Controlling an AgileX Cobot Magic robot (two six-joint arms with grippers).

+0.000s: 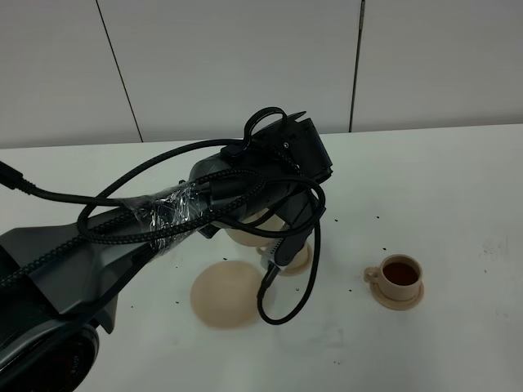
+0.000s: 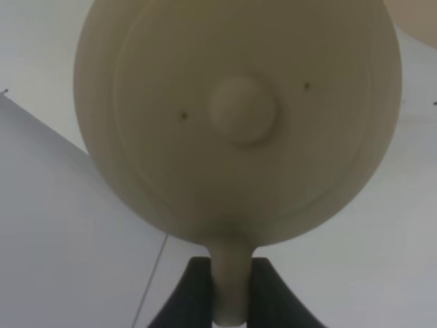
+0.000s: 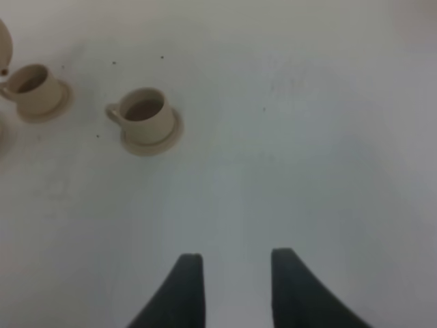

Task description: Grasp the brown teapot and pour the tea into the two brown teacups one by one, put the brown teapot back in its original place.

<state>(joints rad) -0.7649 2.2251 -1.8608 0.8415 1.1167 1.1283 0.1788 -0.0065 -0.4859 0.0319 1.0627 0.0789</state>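
The brown teapot point(image 2: 239, 123) fills the left wrist view, lid knob facing the camera. My left gripper point(image 2: 232, 262) is shut on its loop handle. In the high view the left arm reaches across the middle and hides most of the teapot point(image 1: 243, 235), which is held above the table. One teacup point(image 1: 400, 276) stands at the right on its small saucer with dark tea in it. The other teacup point(image 3: 33, 87) sits under the arm, only partly showing from above. The large flat saucer point(image 1: 225, 294) lies bare. My right gripper point(image 3: 235, 273) is open over bare table.
A black cable loop point(image 1: 290, 310) hangs from the left wrist down to the white table point(image 1: 458, 188), between the large saucer and the right teacup point(image 3: 147, 116). Small dark specks dot the tabletop. Grey wall panels stand behind.
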